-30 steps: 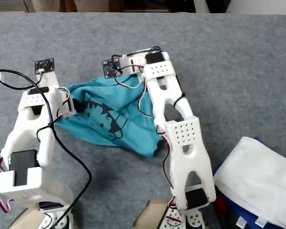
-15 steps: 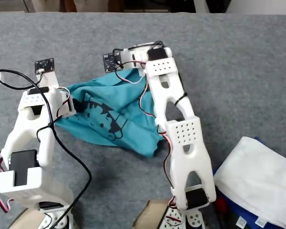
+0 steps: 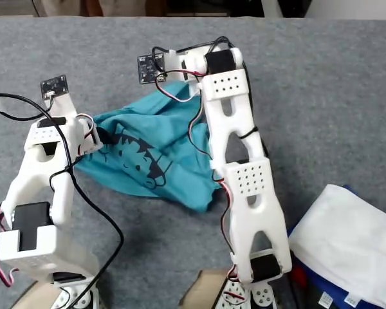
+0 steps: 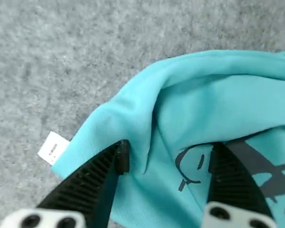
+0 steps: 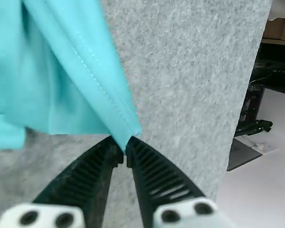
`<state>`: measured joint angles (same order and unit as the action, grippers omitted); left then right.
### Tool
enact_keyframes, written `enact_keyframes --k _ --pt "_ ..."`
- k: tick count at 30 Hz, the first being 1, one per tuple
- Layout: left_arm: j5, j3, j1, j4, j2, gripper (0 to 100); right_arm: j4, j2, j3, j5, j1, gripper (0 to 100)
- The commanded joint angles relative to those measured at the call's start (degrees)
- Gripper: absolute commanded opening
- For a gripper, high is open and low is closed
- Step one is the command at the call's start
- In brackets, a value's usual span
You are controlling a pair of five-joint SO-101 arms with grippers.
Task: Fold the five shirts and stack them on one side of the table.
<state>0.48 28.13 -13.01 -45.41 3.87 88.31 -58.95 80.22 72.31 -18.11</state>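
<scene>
One teal shirt (image 3: 180, 183) lies bunched and unfolded in the middle of the grey tabletop (image 3: 321, 96), between the left arm (image 3: 42, 174) and the right arm (image 3: 238, 148). Its cartoon print (image 3: 140, 158) faces up and its edges are rumpled, with no clean fold showing, so this shirt looks to be at the spreading-out stage.

The right arm's jaws are clenched on a stitched hem corner of the shirt (image 5: 52, 61), at the far edge of the cloth. The left arm's jaws stand released, straddling the near side edge of the shirt (image 4: 218, 109) without pinching it.

At the near right corner a white folded bundle (image 3: 347, 238) rests on something blue (image 3: 309, 278). That is probably the stack of finished shirts, though how many it holds cannot be told. At least the teal shirt is left to fold and carry over, and the count of five cannot be checked.

As for writing, a small white tag (image 4: 53, 147) sticks out from the shirt's edge by the left arm's jaws. Its faint marks are too small to read. The print is a line drawing, and I can make out no letters in it.
</scene>
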Motion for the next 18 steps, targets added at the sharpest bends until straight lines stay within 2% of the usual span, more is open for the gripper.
enact_keyframes --k 1,4,9,14,18 --pt "0.79 -0.88 1.67 0.7 -1.8 28 7.38 0.75 10.77 -1.93 -1.19 0.4" --pt "0.79 -4.57 4.13 -4.04 -6.73 28 13.54 1.45 15.87 -2.55 -0.92 0.4" --pt "0.79 -14.51 12.31 -12.84 -16.48 28 14.15 9.54 14.64 -8.09 4.35 0.4" --pt "0.79 -19.08 16.79 -14.24 -21.23 28 14.15 15.6 14.55 -11.25 10.33 0.4" --pt "0.79 -20.92 16.26 -14.33 -22.55 28 14.15 19.12 14.55 -15.12 13.14 0.4"
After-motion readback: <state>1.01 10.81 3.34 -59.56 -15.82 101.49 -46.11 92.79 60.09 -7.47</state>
